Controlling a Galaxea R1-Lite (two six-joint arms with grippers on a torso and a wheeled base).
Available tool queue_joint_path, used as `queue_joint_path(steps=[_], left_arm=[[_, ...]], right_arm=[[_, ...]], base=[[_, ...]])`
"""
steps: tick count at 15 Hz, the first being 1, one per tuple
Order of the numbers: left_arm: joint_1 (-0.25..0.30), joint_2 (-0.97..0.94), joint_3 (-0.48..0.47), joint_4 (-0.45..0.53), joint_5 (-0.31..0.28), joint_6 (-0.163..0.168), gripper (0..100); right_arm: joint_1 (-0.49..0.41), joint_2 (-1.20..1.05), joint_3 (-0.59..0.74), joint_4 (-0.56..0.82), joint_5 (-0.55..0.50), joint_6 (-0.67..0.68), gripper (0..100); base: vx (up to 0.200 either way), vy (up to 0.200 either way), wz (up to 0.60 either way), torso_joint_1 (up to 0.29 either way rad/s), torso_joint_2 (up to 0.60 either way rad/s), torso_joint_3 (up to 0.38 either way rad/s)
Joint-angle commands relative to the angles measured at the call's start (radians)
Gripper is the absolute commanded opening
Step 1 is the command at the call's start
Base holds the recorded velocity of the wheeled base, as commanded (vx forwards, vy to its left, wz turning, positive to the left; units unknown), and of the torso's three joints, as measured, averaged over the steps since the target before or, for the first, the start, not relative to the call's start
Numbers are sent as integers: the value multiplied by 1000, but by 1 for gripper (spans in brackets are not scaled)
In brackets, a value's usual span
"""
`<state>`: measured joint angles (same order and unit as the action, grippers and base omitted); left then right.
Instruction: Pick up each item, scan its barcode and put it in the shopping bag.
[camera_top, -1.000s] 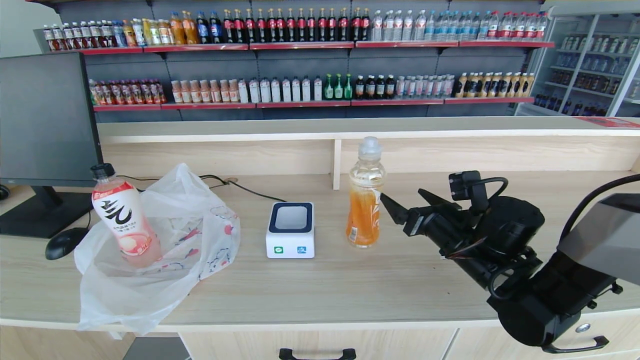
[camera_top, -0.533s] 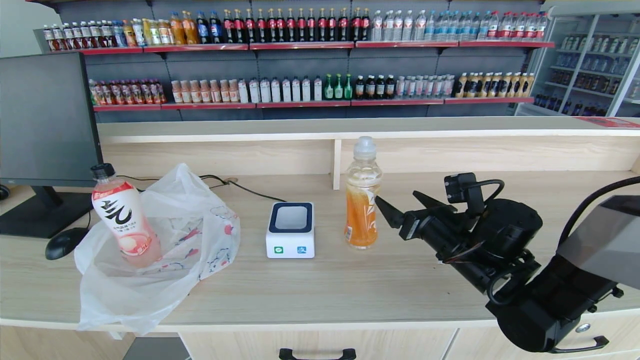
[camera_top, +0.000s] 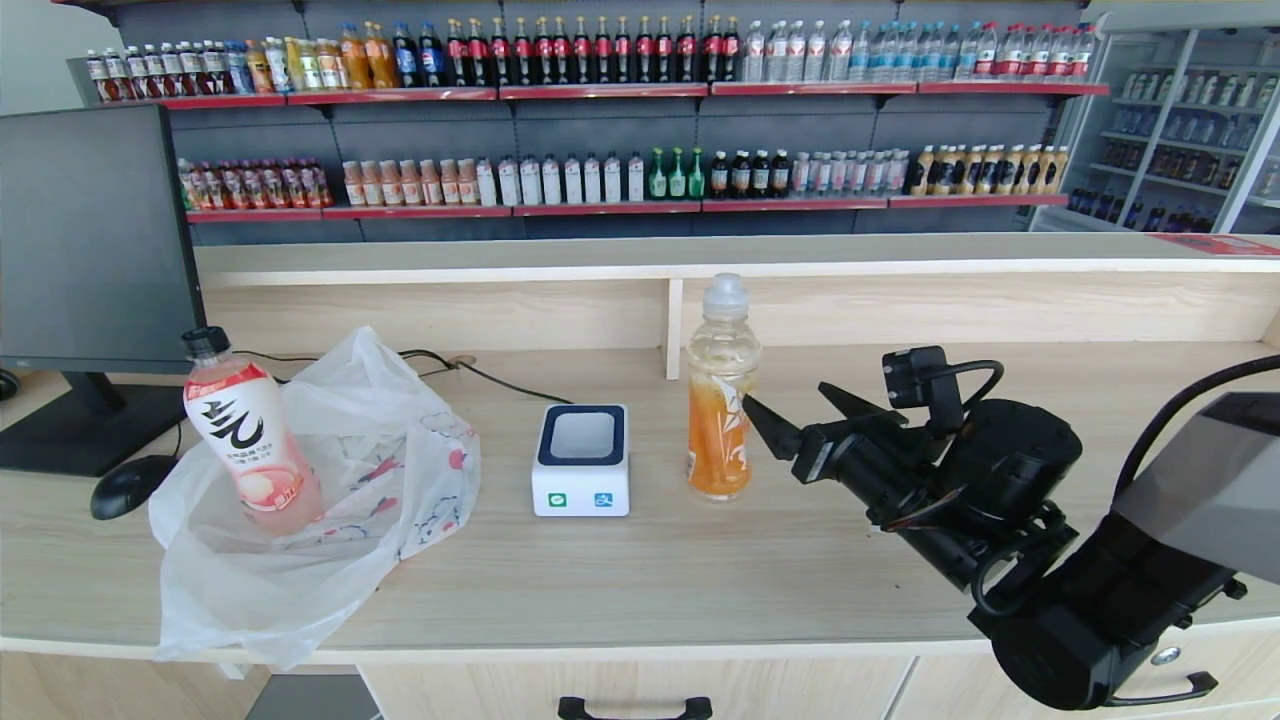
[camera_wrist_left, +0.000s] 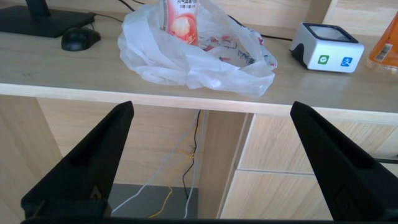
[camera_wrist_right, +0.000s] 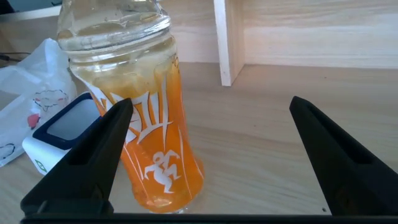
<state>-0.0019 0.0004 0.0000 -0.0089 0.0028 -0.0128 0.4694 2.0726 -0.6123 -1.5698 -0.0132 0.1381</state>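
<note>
Right gripper (camera_top: 783, 395), jaws apart; orange bottle (camera_top: 718, 432) just ahead seems light, stiff, slippery: grasp its labelled middle

No legible text; scanner (camera_top: 581, 460) front: green, blue icon squares; orange bottle (camera_top: 715, 450): white runner figure.

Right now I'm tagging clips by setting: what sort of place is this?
Probably a small shop's checkout: drink shelves behind, a scanner on the counter, and a bag holding a bottle.
</note>
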Motion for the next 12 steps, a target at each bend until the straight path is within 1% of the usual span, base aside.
queue_joint_path(steps=[1, 6, 12], left_arm=[[0, 0, 0, 0, 0, 0, 100], [0, 0, 0, 0, 0, -1, 100], [0, 0, 0, 0, 0, -1, 100]], right_arm=[[18, 0, 3, -1, -4, 0, 100], [20, 0, 13, -1, -4, 0, 100], [20, -43, 65, -1, -5, 3, 100]], base=[[0, 0, 0, 0, 0, 0], [0, 0, 0, 0, 0, 0], [0, 0, 0, 0, 0, 0]])
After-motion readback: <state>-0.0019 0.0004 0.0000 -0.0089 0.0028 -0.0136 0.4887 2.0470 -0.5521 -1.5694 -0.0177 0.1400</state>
